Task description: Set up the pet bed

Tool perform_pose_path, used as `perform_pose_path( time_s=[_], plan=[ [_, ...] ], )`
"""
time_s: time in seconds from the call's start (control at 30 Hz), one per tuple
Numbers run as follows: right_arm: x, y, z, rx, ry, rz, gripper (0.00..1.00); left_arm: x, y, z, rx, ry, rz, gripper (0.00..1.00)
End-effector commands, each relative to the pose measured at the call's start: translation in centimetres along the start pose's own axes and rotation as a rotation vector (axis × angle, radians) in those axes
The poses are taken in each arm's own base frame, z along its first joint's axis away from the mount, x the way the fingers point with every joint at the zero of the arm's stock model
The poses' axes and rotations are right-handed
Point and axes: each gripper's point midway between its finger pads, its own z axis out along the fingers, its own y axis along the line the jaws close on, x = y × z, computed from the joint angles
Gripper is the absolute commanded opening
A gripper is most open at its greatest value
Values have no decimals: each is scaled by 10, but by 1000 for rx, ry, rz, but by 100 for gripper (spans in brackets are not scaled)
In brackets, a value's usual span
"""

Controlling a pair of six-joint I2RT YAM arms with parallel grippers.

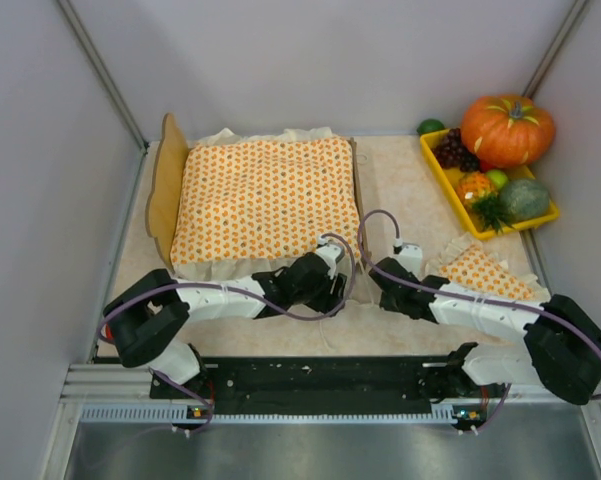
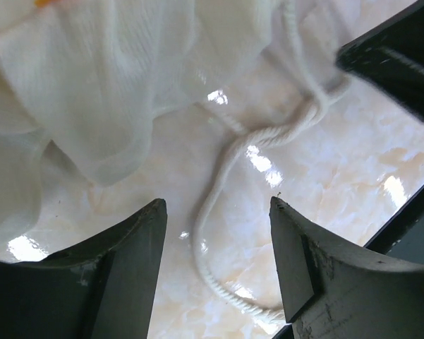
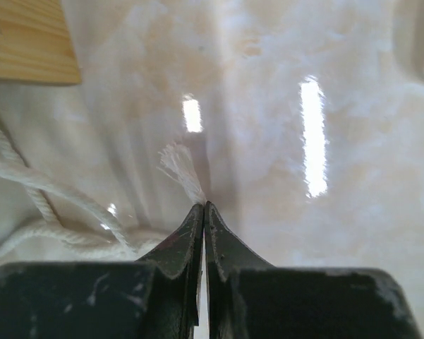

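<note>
The pet bed (image 1: 166,190) stands at the back left, its rounded wooden headboard on the left, and an orange-dotted bedspread (image 1: 265,195) covers it. A corner of its wood frame (image 3: 28,42) shows in the right wrist view. A white cord (image 2: 206,212) lies looped on the table in front of the bed. My left gripper (image 2: 219,205) hangs open just over this cord, beside the bedspread's white ruffle (image 2: 106,92). My right gripper (image 3: 203,206) is shut on the cord's frayed end (image 3: 180,166), close to the left gripper (image 1: 338,290).
A small orange-dotted pillow (image 1: 485,270) lies at the right, partly under my right arm. At the back right, a yellow tray (image 1: 445,175) holds fruit, with a pumpkin (image 1: 507,128) at its far end. Grey walls close in the table.
</note>
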Motion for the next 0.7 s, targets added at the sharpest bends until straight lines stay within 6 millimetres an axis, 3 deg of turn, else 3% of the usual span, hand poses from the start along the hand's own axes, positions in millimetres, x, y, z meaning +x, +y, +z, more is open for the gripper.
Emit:
perform_pose_path(
  time_s=[0.0,0.13,0.17,0.37,0.53,0.67],
  plan=[
    [2,-26,-11,71,-1,-3,0,-1,-3,-2,33,-10,108,65],
    [-1,-21,-15,44,-6,-7,0,-3,-6,6,33,8,191,65],
    [-1,-20,-15,41,-4,-9,0,-11,-10,8,40,-6,217,65],
    [1,-19,-15,35,7,-14,0,-13,-35,22,141,26,313,66],
    [0,-16,-16,20,4,-8,0,2,-42,38,156,85,363,64],
    [-2,-14,-19,7,1,-3,0,17,-37,45,127,125,383,52]
  ],
)
